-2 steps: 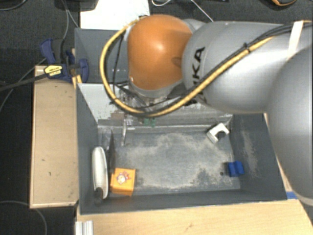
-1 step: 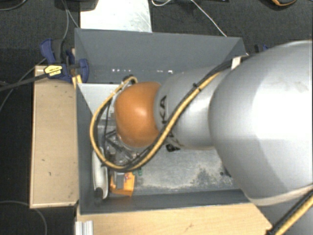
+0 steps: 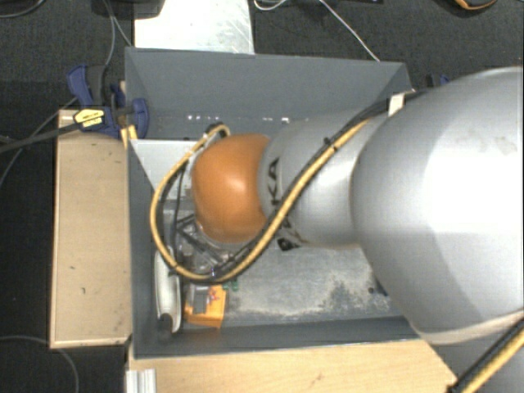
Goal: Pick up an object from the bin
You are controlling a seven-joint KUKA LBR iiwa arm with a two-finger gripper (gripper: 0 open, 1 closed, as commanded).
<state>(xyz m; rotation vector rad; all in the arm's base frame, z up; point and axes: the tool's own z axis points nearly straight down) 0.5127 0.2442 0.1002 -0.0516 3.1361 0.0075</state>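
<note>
End effector point(image 3: 195, 256) beside orange block point(image 3: 205, 308) — small, boxy.

The grey metal bin point(image 3: 262, 88) has a scuffed floor, bare toward the right. In its near left corner sit a small orange block point(image 3: 205, 309) and, just left, a pale long thing point(image 3: 166, 295).

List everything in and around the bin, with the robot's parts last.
bin: one, grey metal, middle of the view
long pale thing: one, white-grey, along the bin's left wall at its near corner
small blocky thing: one, orange, by the near wall, just right of the pale thing
arm: one, silver-grey, reaching in from the right
wrist cover: one, orange, over the bin's left half
cable: one, yellow-black, looped round the cover
gripper: one, dark, under the cover, above the two things
</note>
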